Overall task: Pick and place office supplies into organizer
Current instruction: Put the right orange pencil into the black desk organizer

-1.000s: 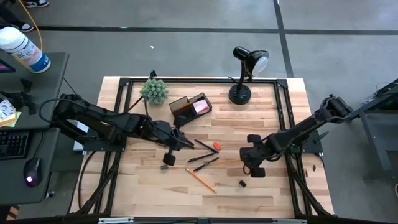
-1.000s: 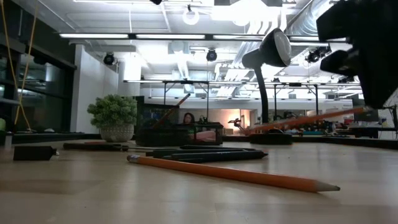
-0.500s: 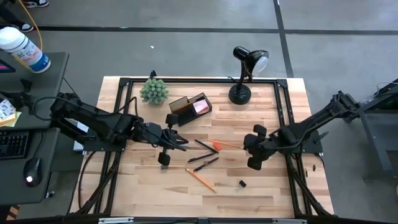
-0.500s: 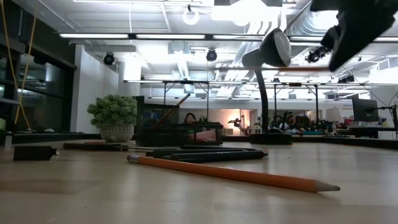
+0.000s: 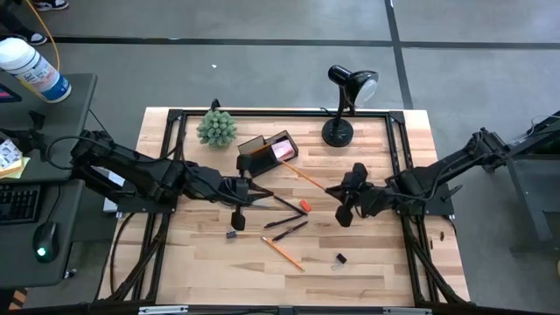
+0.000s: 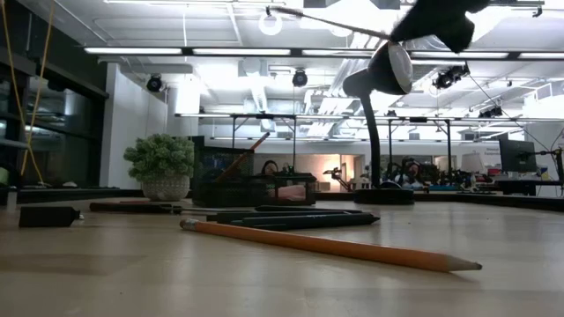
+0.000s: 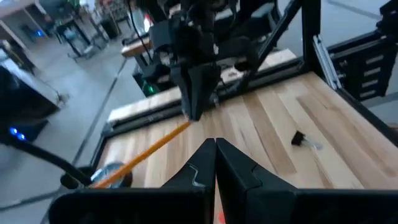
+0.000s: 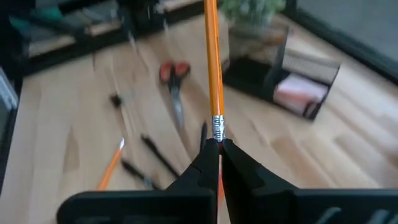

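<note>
- Orange wooden pencil (image 5: 304, 175) is held above the table, its tip pointing toward the small black mesh organizer (image 5: 268, 152).
- Right gripper (image 5: 333, 191) is clamped on its eraser end.
- Left gripper (image 5: 255, 194) is closed and empty, near the black pens (image 5: 289, 205).

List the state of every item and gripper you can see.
right gripper: shut on the held pencil, lifted, pointing toward the organizer
left gripper: shut, empty
organizer: upright, holding the pink sticky-note pad
second pencil: lying flat on the table
scissors: lying flat
desk lamp: standing
</note>
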Tool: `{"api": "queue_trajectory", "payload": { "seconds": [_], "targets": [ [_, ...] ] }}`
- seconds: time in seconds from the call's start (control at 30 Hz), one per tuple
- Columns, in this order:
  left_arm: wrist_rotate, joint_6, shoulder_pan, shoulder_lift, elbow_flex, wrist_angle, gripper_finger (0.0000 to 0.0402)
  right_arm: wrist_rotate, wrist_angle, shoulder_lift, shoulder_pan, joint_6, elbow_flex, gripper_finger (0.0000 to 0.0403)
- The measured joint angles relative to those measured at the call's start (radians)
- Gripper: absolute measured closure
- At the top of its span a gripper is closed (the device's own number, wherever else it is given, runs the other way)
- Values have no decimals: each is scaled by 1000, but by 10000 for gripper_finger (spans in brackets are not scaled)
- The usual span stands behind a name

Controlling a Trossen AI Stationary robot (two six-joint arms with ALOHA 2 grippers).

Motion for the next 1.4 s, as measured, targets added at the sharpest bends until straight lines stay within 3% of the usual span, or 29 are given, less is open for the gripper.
{"api": "queue_trajectory", "payload": {
  "seconds": [0.23, 0.53, 0.9, 1.03, 1.2, 1.4],
  "targets": [
    [23, 0, 0, -2, 0, 41, 401, 84, 165, 0, -38, -96, 0, 402],
    [-84, -1, 12, 1, 0, 250, 401, 107, 482, 0, -67, -278, 0, 402],
    [17, -95, 99, 1, 0, 404, 394, 48, 731, 0, -67, -413, 0, 402],
    [90, -231, 151, 2, 0, 406, 353, 19, 742, 0, -67, -423, 0, 402],
    [183, -279, 197, 14, -1, 508, 277, 1, 744, 0, -67, -423, 0, 402],
    [129, -274, 210, 25, -1, 610, 199, -21, 826, 0, -67, -461, 0, 402]
  ]
}}
